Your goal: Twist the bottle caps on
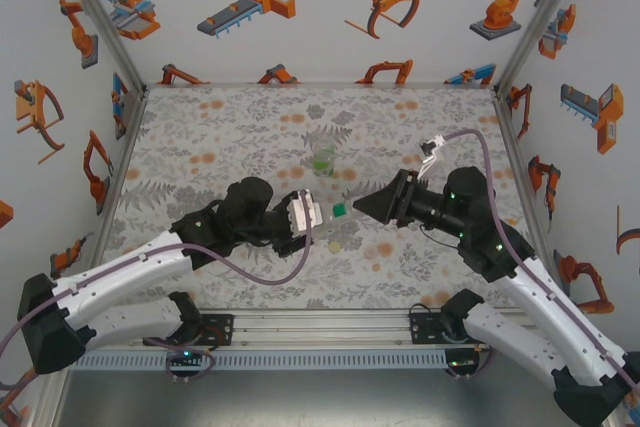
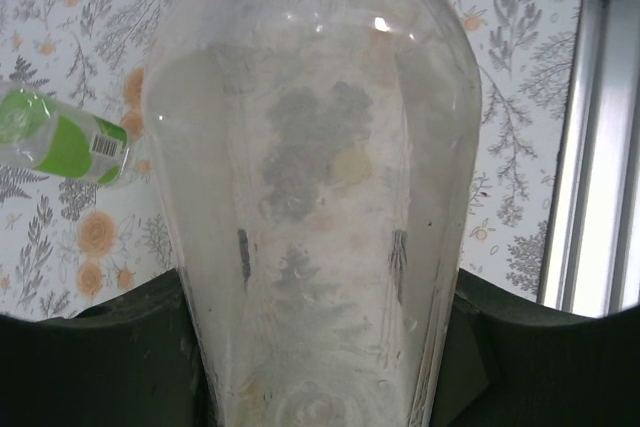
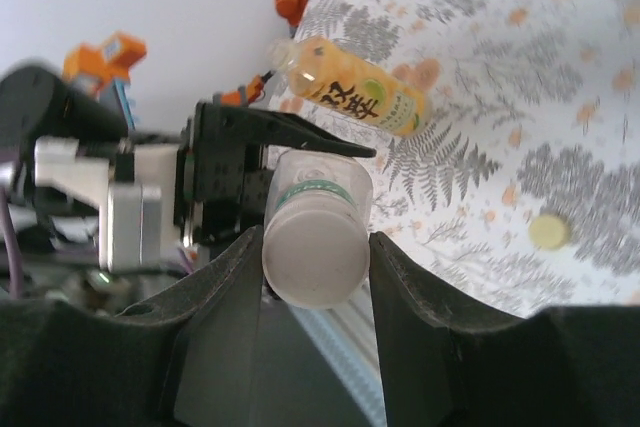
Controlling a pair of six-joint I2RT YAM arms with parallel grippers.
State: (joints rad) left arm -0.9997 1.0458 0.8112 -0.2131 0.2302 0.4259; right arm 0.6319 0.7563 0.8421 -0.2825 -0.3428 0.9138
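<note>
My left gripper [image 1: 305, 215] [image 2: 320, 347] is shut on the body of the slim colourless bottle [image 2: 310, 197], held level above the mat with its neck pointing right. A white cap [image 3: 315, 257] sits on that neck, just past a green ring [image 1: 340, 210]. My right gripper [image 1: 362, 205] [image 3: 315, 267] is shut on the white cap, a finger on each side. The amber-yellow bottle [image 3: 350, 92] lies on its side on the mat, open-necked. A yellowish cap [image 3: 548, 231] [image 1: 335, 244] lies loose on the mat. The green-tinted bottle [image 1: 322, 159] [image 2: 60, 137] lies on its side further back.
The flowered mat [image 1: 200, 137] covers the table, printed with orange dots. An aluminium rail [image 1: 320, 332] runs along the near edge by the arm bases. White walls with robot stickers close in the left, back and right.
</note>
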